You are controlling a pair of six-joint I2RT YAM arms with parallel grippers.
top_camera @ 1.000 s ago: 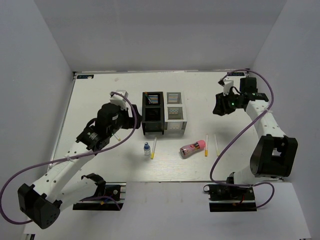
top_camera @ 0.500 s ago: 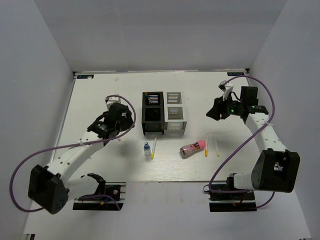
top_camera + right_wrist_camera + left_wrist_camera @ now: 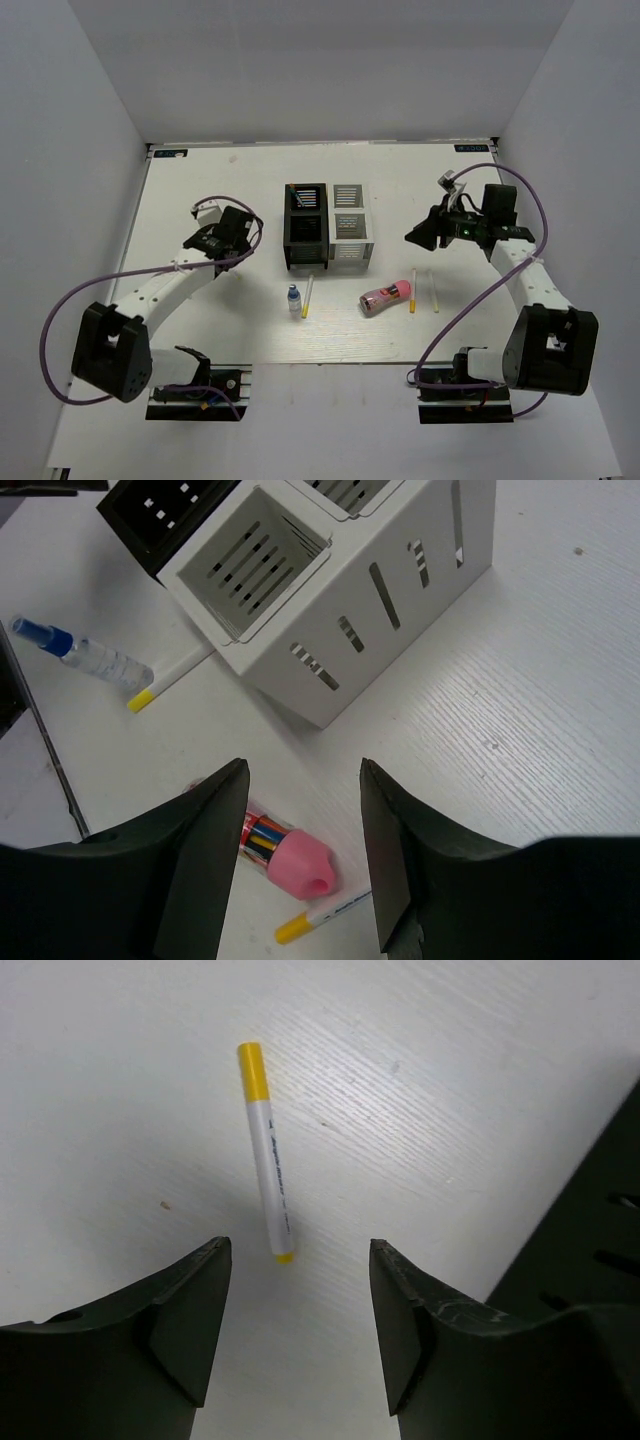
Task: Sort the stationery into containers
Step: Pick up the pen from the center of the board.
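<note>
The black organiser (image 3: pixel 306 228) and white organiser (image 3: pixel 349 225) stand side by side mid-table. In front of them lie a small blue-capped bottle (image 3: pixel 293 299), a yellow-tipped pen (image 3: pixel 307 296), the pink cylinder (image 3: pixel 385 297) and two more pens (image 3: pixel 412 290) (image 3: pixel 433 290). My left gripper (image 3: pixel 243 234) is open and empty, left of the black organiser. In the left wrist view it (image 3: pixel 298 1245) hangs over a yellow-capped pen (image 3: pixel 267 1150) on the table. My right gripper (image 3: pixel 418 238) is open and empty, right of the white organiser. In the right wrist view it (image 3: pixel 303 765) hovers above the pink cylinder (image 3: pixel 285 855).
The right wrist view shows the white organiser (image 3: pixel 340 580), the black organiser's corner (image 3: pixel 170 510), the bottle (image 3: pixel 85 652) and two pens (image 3: pixel 170 678) (image 3: pixel 325 915). The black organiser's wall (image 3: pixel 590 1250) is at the right edge of the left wrist view. Grey walls enclose the table.
My left gripper has swung down and left, away from the black organiser, over a pen. My right gripper has moved left and down toward the pink cylinder.
</note>
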